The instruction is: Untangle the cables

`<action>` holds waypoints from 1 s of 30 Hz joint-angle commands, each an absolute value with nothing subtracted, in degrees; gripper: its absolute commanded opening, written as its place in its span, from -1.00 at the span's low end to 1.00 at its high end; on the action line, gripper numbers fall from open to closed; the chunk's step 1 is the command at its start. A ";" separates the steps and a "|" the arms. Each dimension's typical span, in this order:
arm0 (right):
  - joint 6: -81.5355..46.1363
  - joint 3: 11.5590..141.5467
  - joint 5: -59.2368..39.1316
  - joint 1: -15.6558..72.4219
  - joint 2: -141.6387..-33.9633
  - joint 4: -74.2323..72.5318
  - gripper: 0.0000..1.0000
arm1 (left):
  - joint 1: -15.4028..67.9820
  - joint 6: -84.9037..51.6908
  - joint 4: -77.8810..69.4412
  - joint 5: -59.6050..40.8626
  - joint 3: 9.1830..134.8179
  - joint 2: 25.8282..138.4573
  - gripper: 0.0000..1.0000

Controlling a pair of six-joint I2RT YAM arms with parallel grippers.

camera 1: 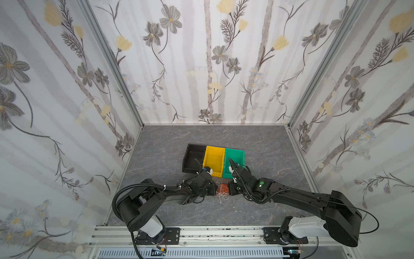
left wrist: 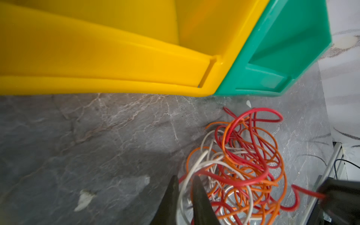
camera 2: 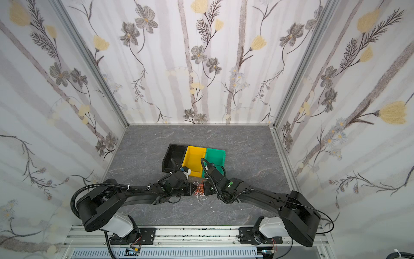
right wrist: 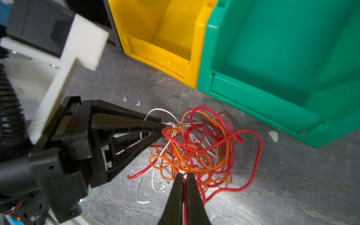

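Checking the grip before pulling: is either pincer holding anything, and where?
Both are at opposite edges of the tangle: the left pincer is still closing around a white strand, the right pincer pinches a red strand.

**Bright, even light; sharp top views, soft wrist edges**

Both top views are bright, with diffuse light from above and no hard glare. The pale walls are near washed out. Wide-angle bend is strong and the wall posts lean outward toward the frame edges. The arms cast only faint, soft shadows on the grey table (camera 1: 156, 145). The cables (camera 1: 223, 191) are tiny here and single strands are hard to separate.

Left wrist view: the yellow bin (left wrist: 116, 68) is close, blurred and slightly shiny. A broad soft shadow lies on the table, and the cables are fairly sharp.

Right wrist view: the cables are crisp. The green bin (right wrist: 263, 103) is soft, and the white bracket (right wrist: 83, 44) is blurred and overexposed. Two small green glints sit on the yellow bin's front lip.
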State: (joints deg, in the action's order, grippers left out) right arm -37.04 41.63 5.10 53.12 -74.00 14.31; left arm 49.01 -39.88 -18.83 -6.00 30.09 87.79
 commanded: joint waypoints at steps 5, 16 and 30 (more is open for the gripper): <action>-37.62 39.97 13.81 51.25 -68.79 21.96 -0.96 | 48.99 -40.65 -14.81 -1.05 28.47 83.51 -0.93; -34.81 37.07 4.51 46.40 -58.27 22.11 -0.99 | 48.96 -37.82 -5.24 -0.46 30.22 74.30 -0.76; -33.66 35.69 -14.14 46.41 -56.79 10.70 -1.00 | 54.06 -36.10 -12.22 -10.02 36.81 80.73 0.35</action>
State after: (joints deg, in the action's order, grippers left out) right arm -34.00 36.07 -9.78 46.37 -57.32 15.14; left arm 53.34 -36.34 -9.41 -8.69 35.77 78.35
